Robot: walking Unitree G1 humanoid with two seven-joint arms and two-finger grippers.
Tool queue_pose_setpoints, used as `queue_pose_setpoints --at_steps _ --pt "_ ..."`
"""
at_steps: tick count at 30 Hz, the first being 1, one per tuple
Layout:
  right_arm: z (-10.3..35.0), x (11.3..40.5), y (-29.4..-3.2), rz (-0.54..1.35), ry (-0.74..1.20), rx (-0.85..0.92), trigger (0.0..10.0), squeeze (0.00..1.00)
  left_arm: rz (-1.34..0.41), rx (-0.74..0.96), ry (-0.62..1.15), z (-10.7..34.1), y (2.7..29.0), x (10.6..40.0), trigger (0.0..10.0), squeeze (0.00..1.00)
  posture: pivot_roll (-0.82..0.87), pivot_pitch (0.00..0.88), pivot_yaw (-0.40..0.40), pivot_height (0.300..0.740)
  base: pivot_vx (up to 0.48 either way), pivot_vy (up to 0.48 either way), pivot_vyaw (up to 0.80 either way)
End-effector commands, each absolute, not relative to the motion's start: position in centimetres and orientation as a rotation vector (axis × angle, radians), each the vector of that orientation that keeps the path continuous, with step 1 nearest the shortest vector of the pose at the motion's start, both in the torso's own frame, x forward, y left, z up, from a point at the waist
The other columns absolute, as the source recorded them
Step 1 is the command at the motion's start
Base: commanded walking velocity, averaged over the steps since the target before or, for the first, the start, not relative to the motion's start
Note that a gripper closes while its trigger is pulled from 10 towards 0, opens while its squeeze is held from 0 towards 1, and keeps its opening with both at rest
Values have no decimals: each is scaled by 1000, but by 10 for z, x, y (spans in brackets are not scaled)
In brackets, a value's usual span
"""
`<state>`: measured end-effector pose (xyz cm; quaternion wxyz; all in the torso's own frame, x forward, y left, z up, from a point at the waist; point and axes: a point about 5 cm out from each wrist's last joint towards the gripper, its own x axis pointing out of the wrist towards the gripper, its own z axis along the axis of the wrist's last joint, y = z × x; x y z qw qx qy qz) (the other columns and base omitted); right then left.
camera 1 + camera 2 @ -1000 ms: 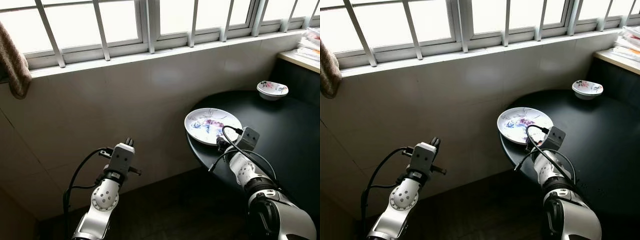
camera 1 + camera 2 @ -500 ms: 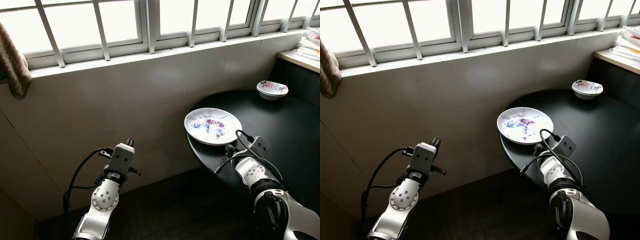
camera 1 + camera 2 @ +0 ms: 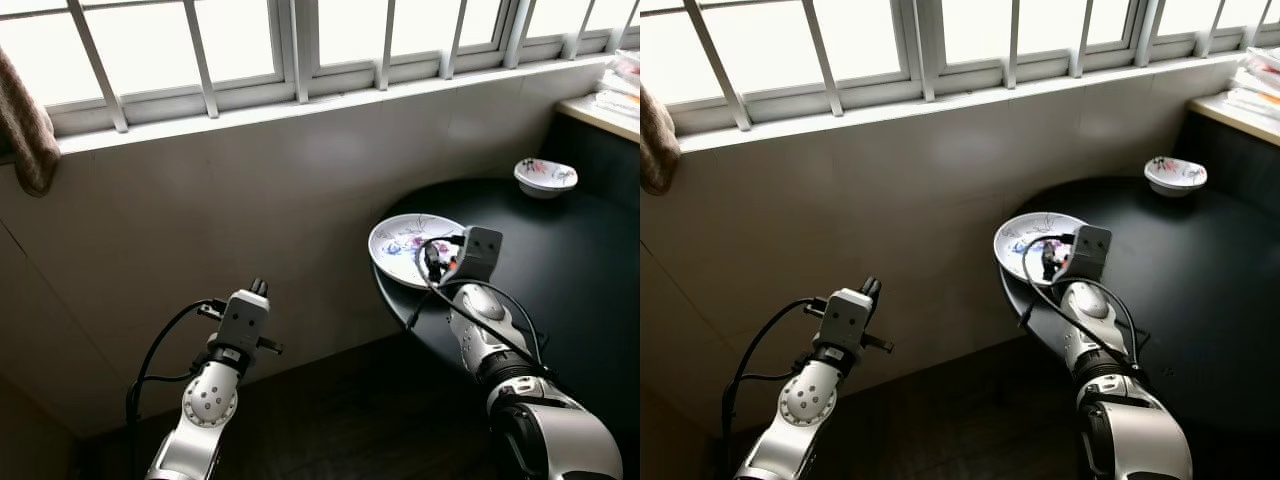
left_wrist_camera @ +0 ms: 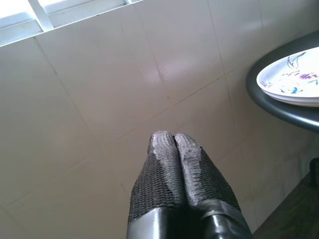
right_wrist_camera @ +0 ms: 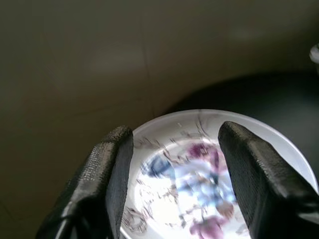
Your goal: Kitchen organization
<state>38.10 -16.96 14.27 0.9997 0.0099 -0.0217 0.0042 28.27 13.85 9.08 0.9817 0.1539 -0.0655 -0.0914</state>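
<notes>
Black and round, the desk [image 3: 560, 270] sits in the corner under a barred window [image 3: 300, 45], its curved edge jutting out over a dark floor [image 3: 340, 420]. Pale tiles cover the wall [image 3: 200, 220] beneath the sill. A brownish cloth [image 3: 25, 125] hangs at the far left by the window, and a stack of papers [image 3: 622, 90] lies on a light counter [image 3: 600, 115] in the far right corner.

Near the desk's left edge rests a white plate [image 3: 405, 245] painted with purple and blue flowers, its rim reaching to the very lip of the desk. Nothing lies on the plate apart from its painted pattern. Well apart from it, toward the back of the desk, stands a small white bowl [image 3: 545, 177] with the same floral decoration; what it holds, if anything, I cannot tell.

Hovering just over the near side of the plate is the right hand [image 5: 174, 169], its two black fingers [image 5: 107, 174] spread wide with the plate showing between them. A black cable [image 3: 425, 290] loops around the wrist.

Off to the left, away from the desk, the left hand [image 4: 173, 142] points at the bare tiled wall, fingers pressed together on nothing.
</notes>
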Motion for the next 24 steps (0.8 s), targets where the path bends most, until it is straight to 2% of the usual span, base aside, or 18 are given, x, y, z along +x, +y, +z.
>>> queue_pose_setpoints --at_steps 1,6,10,16,24 --pt "146 374 -152 115 -137 -121 10000 0 -177 302 -147 93 140 282 10000 0 -74 0 40 740 0 0 0" --pt "140 364 -135 207 -181 -186 10000 0 -170 297 -158 95 141 282 10000 0 -74 0 39 740 0 0 0" --pt "128 344 -121 318 -194 -243 10000 0 -144 301 -164 98 146 282 10000 0 -65 0 29 740 0 0 0" --pt "113 306 -123 398 -185 -279 10000 0 -103 315 -157 98 160 274 10000 0 -67 0 22 740 0 0 0" --pt "93 271 -121 474 -155 -366 10000 0 -104 302 -131 89 156 264 10000 0 -76 0 26 740 0 0 0"
